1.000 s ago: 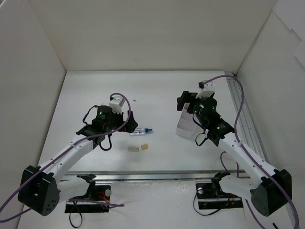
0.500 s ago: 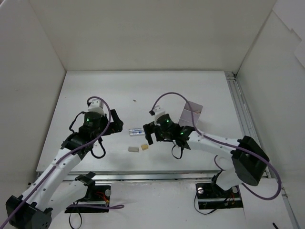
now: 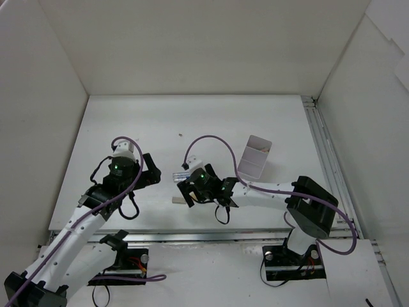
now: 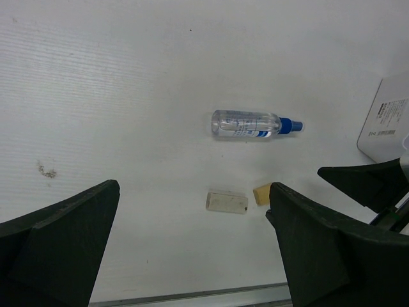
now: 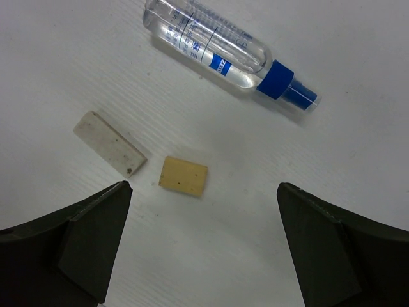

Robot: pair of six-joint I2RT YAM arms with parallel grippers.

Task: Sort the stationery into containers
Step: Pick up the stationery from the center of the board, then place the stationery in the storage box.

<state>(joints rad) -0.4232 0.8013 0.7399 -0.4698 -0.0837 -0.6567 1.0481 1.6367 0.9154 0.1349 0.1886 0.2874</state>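
A clear stubby tube with a blue end lies on the white table; it also shows in the left wrist view. Below it lie a whitish eraser block and a smaller yellow-beige eraser block, close together but apart. My right gripper is open and empty, hovering just above and near the yellow eraser; in the top view it covers most of these items. My left gripper is open and empty, left of the items. The white divided box stands at the back right. No pens are in view.
White walls enclose the table on three sides. A metal rail runs along the right edge. The box's corner shows at the right edge of the left wrist view, with my right gripper's fingers below it.
My right arm has swung left from the white box to over the erasers. The box now stands by itself. My left gripper has drawn back leftward from the tube.
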